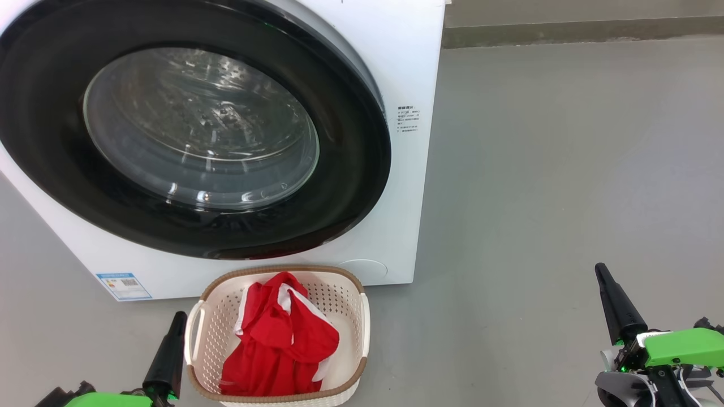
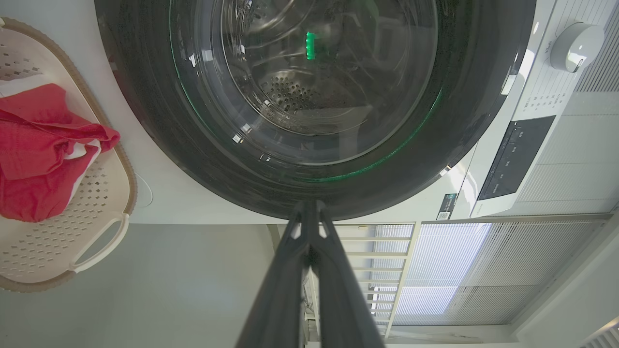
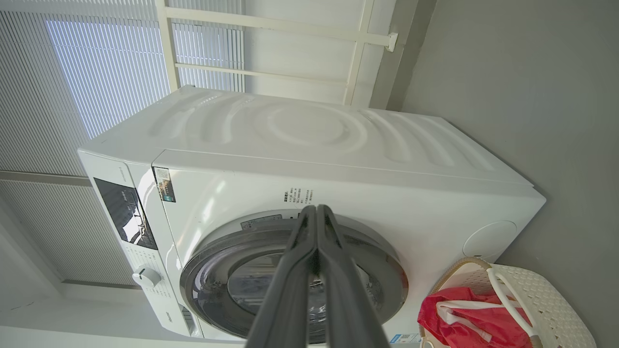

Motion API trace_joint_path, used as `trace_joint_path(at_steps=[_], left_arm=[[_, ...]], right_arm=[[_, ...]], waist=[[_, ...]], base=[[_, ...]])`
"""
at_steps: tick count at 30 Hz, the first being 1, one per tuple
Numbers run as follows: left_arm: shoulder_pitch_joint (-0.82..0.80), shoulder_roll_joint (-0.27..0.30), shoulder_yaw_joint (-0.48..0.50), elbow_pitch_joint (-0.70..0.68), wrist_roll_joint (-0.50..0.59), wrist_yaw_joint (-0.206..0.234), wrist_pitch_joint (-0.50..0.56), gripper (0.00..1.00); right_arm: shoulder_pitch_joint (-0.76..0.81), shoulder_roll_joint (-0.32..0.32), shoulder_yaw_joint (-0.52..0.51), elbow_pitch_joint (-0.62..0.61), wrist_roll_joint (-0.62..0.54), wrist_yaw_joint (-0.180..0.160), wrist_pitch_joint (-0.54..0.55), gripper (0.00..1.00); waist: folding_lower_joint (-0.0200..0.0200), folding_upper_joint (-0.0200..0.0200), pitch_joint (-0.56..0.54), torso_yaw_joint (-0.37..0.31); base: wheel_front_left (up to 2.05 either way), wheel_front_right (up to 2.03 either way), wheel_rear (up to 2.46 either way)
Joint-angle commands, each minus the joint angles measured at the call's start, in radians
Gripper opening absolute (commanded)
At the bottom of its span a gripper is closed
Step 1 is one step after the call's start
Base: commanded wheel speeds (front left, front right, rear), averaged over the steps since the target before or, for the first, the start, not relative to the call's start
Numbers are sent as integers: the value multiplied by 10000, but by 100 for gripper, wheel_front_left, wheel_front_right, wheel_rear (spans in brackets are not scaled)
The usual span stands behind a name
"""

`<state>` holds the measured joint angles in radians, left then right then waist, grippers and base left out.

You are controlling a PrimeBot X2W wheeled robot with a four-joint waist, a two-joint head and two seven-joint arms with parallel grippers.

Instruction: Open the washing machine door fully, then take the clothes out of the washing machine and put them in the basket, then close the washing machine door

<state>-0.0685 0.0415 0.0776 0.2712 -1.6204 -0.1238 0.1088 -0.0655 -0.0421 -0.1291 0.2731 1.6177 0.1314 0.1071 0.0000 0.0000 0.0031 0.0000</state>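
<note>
The washing machine door (image 1: 192, 135) is closed; clothes (image 1: 280, 339) lie in the basket (image 1: 342, 291). The left gripper (image 2: 309, 208) and right gripper (image 3: 315, 210) (fingers pressed together) hold nothing.

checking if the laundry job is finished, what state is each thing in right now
washing machine door, closed
clothes, heaped in the basket
basket, upright, holding the clothes
left gripper, shut, empty
right gripper, shut, empty

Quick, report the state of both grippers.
Left gripper: shut, holding nothing.
Right gripper: shut, holding nothing.
</note>
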Motion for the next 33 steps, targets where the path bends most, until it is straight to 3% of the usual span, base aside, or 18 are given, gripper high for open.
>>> trace_joint_path(at_steps=[1, 33], left_arm=[[-395, 94, 364, -262, 120, -69, 46, 0], [-396, 91, 369, -262, 123, -69, 49, 0]], right_arm=[[-424, -88, 152, -284, -93, -7, 62, 0], [-424, -85, 148, -284, -96, -7, 66, 0]], waist=[[0, 0, 0, 0], [0, 0, 0, 0]], base=[[0, 0, 0], [0, 0, 0]])
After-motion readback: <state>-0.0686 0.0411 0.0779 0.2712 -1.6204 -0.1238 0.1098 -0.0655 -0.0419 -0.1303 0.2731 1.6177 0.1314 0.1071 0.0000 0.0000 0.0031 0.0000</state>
